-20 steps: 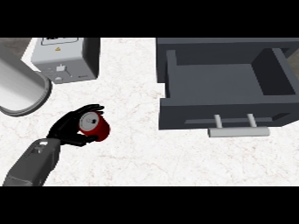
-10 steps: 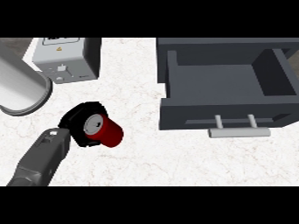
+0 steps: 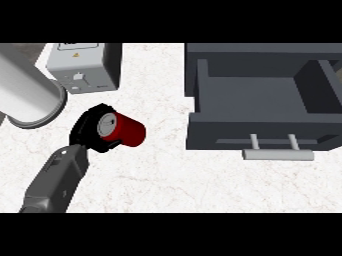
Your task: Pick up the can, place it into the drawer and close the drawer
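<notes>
— Left hand (image 3: 91, 131) first: what is it doing?
— Its black fingers are curled round the red can (image 3: 124, 129), gripping it at the silver-topped end. The can lies tilted on its side in that grasp, red body pointing to the right, over the white marbled counter (image 3: 174, 185).
— And the arm?
— A grey forearm comes up from the lower left edge to the hand.
— Where is the drawer?
— The dark grey drawer (image 3: 270, 95) stands pulled open at the right, well apart from the can, its inside showing. Its pale bar handle (image 3: 277, 154) sticks out at the front, toward the lower edge.
— So the can is not in it?
— No, it is held left of the drawer, with bare counter between them.
— Anything else?
— A large pale cylinder (image 3: 17, 90) lies at the left edge, and just beside it a small grey box (image 3: 84, 67) with a label on top.
— The right hand?
— It does not show
</notes>
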